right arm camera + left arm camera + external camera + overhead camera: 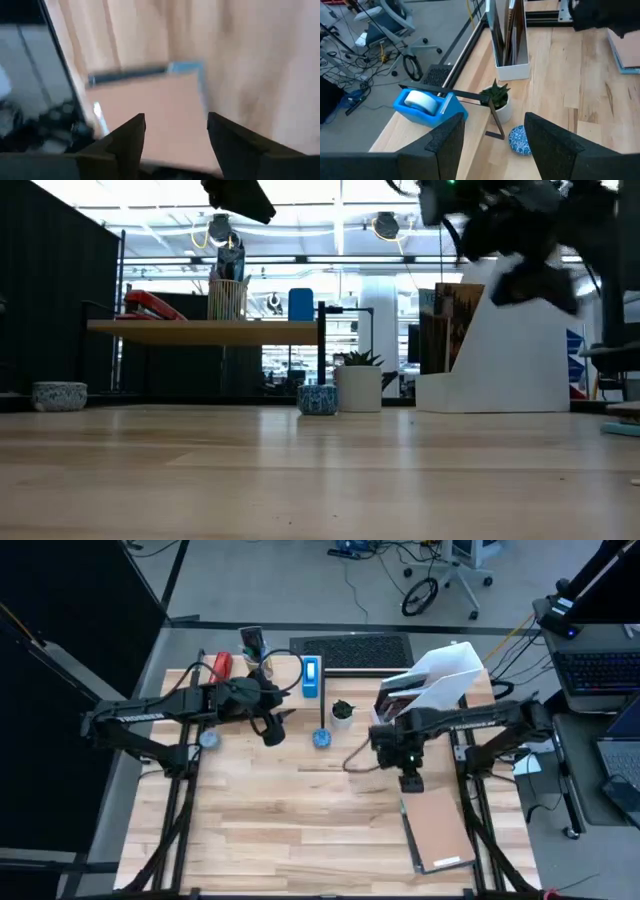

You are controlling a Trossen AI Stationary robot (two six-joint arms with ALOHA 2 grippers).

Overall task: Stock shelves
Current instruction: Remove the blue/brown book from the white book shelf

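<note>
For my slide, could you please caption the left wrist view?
Open left gripper above blue tape dispenser on shelf.

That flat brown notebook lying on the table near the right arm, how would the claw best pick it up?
The notebook lies flat, so its broad face offers nothing to pinch. Probably best to take a thin edge: the short end nearest the right claw, which hangs open just above it, coming down from above and closing across the thickness there. Its long right side lies close to the black rail, which leaves little room for a side pinch.
</note>
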